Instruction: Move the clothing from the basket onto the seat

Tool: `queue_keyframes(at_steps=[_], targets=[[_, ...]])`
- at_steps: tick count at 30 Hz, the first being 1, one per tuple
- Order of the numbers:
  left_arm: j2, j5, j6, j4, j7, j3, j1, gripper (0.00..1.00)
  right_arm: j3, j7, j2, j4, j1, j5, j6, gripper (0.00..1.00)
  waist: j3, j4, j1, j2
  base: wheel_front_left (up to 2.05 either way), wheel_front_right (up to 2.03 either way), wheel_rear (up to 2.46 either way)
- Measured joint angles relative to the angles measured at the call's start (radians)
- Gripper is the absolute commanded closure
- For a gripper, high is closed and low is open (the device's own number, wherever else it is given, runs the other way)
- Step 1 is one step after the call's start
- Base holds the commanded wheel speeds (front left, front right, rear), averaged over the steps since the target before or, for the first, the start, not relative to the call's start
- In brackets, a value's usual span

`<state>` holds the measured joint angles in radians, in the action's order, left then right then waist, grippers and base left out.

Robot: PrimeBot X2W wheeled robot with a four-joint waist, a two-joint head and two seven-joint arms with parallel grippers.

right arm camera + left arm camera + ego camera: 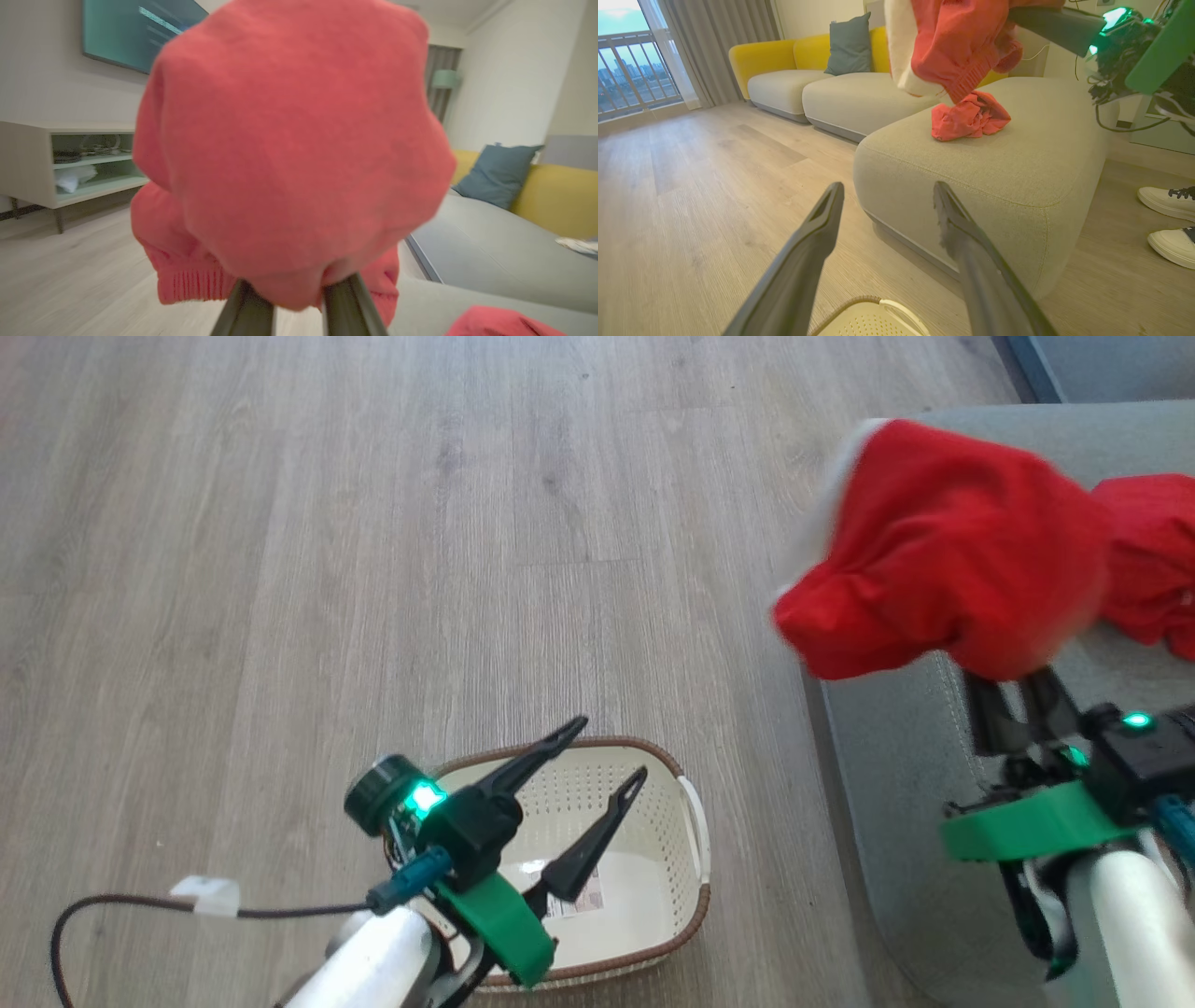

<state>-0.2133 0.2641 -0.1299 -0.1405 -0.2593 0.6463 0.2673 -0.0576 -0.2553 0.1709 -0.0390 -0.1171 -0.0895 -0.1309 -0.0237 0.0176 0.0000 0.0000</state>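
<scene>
My right gripper [1013,677] is shut on a red garment [943,555] with white trim, holding it in the air over the near-left corner of the grey-green seat [896,756]. The same garment [289,149] bulges over my right fingers [345,303] and hangs at the top of the left wrist view [957,42]. A second red garment [1153,555] lies crumpled on the seat [994,168], also seen as a red heap [969,116]. My left gripper [611,751] stands open above the cream basket [677,859], whose inside holds a paper label [574,891].
Wood floor [327,541] spreads to the left and far side. A person's white shoes [1169,219] stand right of the seat. A longer sofa with yellow backs and a blue-grey cushion [850,44] runs behind. A low shelf unit [70,163] stands under a wall screen.
</scene>
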Motion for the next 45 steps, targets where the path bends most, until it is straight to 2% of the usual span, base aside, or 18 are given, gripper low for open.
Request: queue_keyframes(at_steps=[10, 21, 27, 34, 45], targets=[[0.019, 0.013, 0.0, -0.069, 0.0, 0.0, -0.061, 0.0, 0.096, 0.0, -0.047, 0.11, 0.057, -0.01, 0.0, 1.0, -0.01, 0.013, 0.0, 0.0, 0.0, 0.0, 0.0], [0.03, 0.007, 0.0, -0.088, 0.002, -0.005, -0.085, 0.0, 0.126, 0.0, -0.057, 0.136, 0.062, -0.01, 0.0, 1.0, -0.015, 0.025, 0.0, 0.0, 0.0, 0.0, 0.0], [0.039, -0.006, 0.0, -0.077, 0.002, -0.027, -0.086, 0.0, 0.147, 0.0, -0.057, 0.134, 0.062, -0.016, 0.0, 1.0, -0.023, 0.056, 0.0, 0.0, 0.0, 0.0, 0.0], [0.04, -0.026, 0.0, -0.055, 0.002, -0.033, -0.086, 0.0, 0.159, 0.0, -0.065, 0.118, 0.06, -0.016, 0.0, 1.0, -0.052, 0.131, 0.0, 0.0, 0.0, 0.0, 0.0], [0.038, -0.039, 0.0, -0.032, 0.002, -0.021, -0.078, 0.0, 0.2, 0.0, -0.079, 0.094, 0.06, -0.016, 0.0, 1.0, -0.097, 0.306, 0.0, 0.0, 0.0, 0.0, 0.0]])
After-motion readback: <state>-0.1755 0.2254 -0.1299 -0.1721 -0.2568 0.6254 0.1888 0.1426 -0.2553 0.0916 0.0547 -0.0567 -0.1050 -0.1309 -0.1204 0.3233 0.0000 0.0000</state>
